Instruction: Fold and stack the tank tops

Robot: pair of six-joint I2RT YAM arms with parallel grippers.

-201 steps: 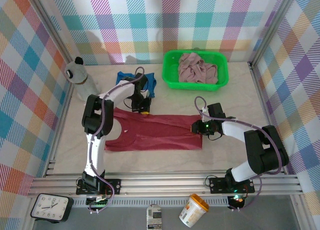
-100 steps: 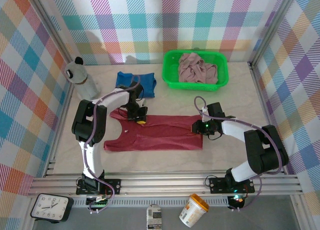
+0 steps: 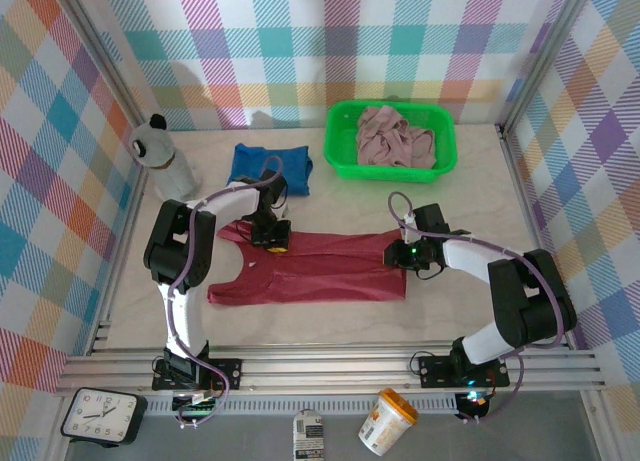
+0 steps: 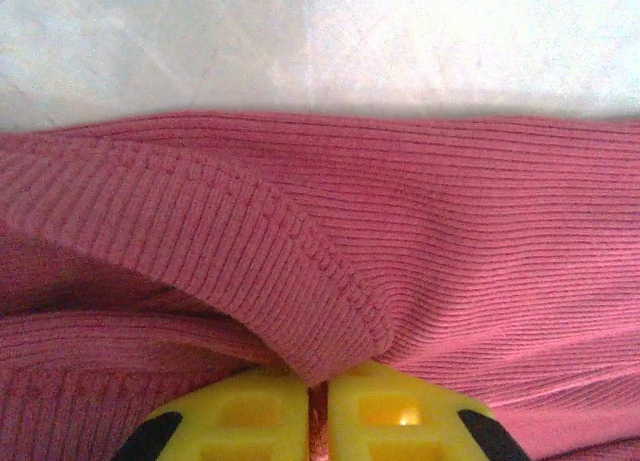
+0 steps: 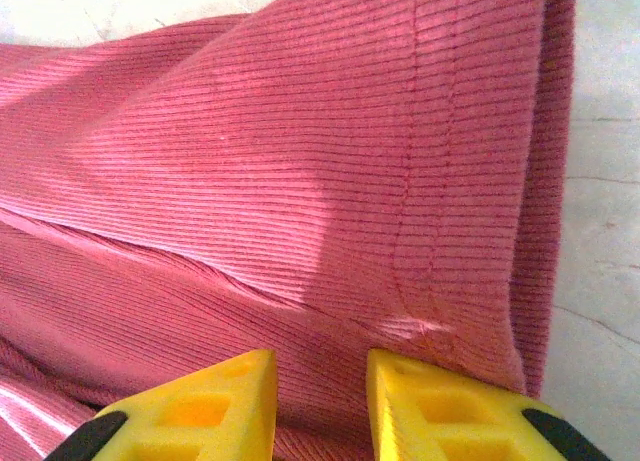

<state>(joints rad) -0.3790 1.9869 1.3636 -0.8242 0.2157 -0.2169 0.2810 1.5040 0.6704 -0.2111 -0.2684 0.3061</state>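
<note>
dark red tank top (image 3: 320, 271) lies flat lengthwise on the bench (image 3: 460, 196) in front of both arms, straps left, hem right. blue tank top (image 3: 268, 164) sits folded behind it. pink tank top (image 3: 390, 136) is bunched in the green basket (image 3: 332, 146).

left claw (image 3: 272, 241) is at the far strap edge, fingers pressed nearly together on a thin ridge of red cloth. right claw (image 3: 408, 253) is at the far hem corner, fingers part way apart with hem cloth lying below the gap. i read that as not yet a pinch.

step looks like the lengthwise fold. to do it well i'd bring both far corners toward me at equal height and pace, lay edge on edge, and release only once the cloth lies flat, else it skews.

overhead view gives me the full layout and how straight the top lies, but not the fingertips. left wrist view shows the armhole seam folding into the fingertips. right wrist view shows the doubled hem and bare bench beside it.
</note>
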